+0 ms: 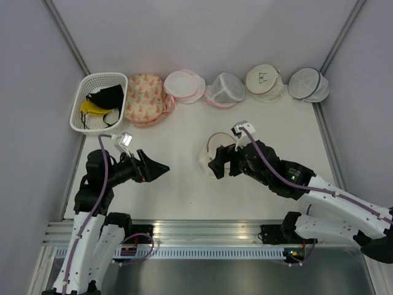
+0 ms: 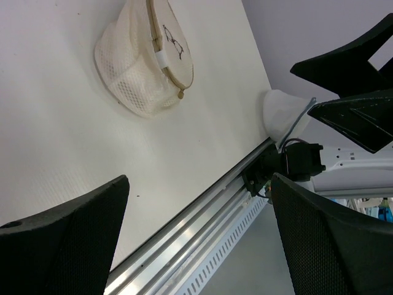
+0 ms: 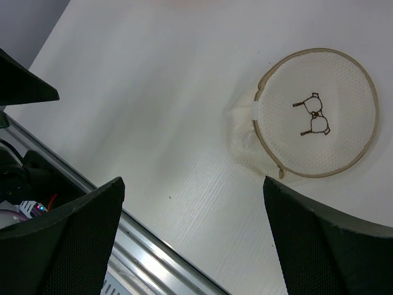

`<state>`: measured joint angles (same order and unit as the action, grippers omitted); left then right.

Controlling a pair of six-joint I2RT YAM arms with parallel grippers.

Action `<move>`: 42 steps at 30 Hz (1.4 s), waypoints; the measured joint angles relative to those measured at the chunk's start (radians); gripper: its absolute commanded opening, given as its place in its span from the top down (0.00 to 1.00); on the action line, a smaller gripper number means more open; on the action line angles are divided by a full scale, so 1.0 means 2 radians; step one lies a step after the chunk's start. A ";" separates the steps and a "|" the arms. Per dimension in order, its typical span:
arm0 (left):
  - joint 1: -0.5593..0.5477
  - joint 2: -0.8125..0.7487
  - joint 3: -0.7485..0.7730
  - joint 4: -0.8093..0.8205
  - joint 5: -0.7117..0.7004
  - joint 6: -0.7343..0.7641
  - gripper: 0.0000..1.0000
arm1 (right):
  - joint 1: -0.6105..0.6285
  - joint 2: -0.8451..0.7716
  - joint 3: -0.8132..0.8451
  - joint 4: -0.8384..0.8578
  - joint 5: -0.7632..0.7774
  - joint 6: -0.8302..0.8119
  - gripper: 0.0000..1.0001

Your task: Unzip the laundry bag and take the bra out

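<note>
The laundry bag [image 1: 215, 141] lies mid-table, a cream mesh dome with tan zip trim. Its flat face with the black glasses mark [image 3: 314, 115] points up, and the zip pull [image 3: 281, 174] hangs at its near rim. The zip looks closed all round. The bra is hidden. My right gripper [image 1: 216, 165] hovers over the bag's near side, open and empty [image 3: 192, 181], the bag up and to the right in its wrist view. My left gripper [image 1: 162, 167] is open too, well left of the bag [image 2: 144, 61], holding nothing [image 2: 199, 178].
Along the back stand a white basket [image 1: 78, 108] with a black and a yellow bra, a floral pouch [image 1: 144, 98], two pink-trimmed pouches [image 1: 184, 86] [image 1: 225, 90], another tan-trimmed pouch [image 1: 264, 81] and a blue-trimmed one [image 1: 309, 84]. A metal rail [image 1: 202, 230] runs along the near edge.
</note>
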<state>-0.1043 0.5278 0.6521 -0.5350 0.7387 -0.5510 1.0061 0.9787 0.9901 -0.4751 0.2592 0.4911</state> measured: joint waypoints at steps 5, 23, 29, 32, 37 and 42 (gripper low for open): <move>0.000 0.017 0.000 0.037 0.003 -0.012 0.00 | 0.000 -0.004 -0.001 0.001 -0.008 0.007 0.02; -0.225 0.333 0.060 0.223 -0.185 -0.044 0.00 | 0.000 -0.076 -0.047 -0.063 0.055 0.058 0.02; -0.261 0.401 0.095 0.247 -0.263 -0.056 0.00 | 0.000 -0.106 -0.058 -0.091 0.077 0.080 0.02; -0.277 0.426 0.111 0.245 -0.303 -0.063 0.00 | 0.000 -0.118 -0.067 -0.102 0.084 0.090 0.02; -0.300 0.470 0.137 0.240 -0.348 -0.074 0.00 | 0.000 -0.131 -0.071 -0.117 0.090 0.102 0.02; -0.320 0.514 0.158 0.238 -0.374 -0.084 0.00 | 0.000 -0.136 -0.072 -0.122 0.094 0.109 0.02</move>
<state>-0.7441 1.5562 0.9676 -0.0589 -0.0093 -0.7185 1.0061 0.7074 0.8467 -0.7197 0.4480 0.7090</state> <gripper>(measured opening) 0.993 0.978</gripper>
